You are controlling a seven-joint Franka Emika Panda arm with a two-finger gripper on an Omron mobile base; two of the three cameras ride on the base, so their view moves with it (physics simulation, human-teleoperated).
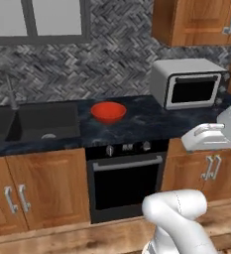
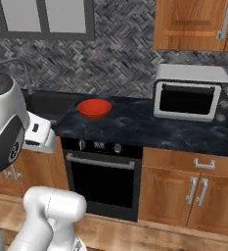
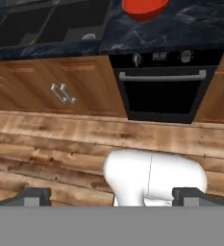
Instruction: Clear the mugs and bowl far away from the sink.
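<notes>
a: where's the red-orange bowl [image 1: 108,112]?
b: upright on the dark marble counter [image 1: 137,121], just right of the black sink [image 1: 32,122] and above the oven [image 1: 125,182] — apart from the basin edge.
a: other things?
b: a microwave [image 1: 189,83] stands farther right, well apart from the bowl.
a: and the gripper [image 3: 111,197]?
b: spread wide, holding nothing, over the wood floor [image 3: 46,144].
</notes>
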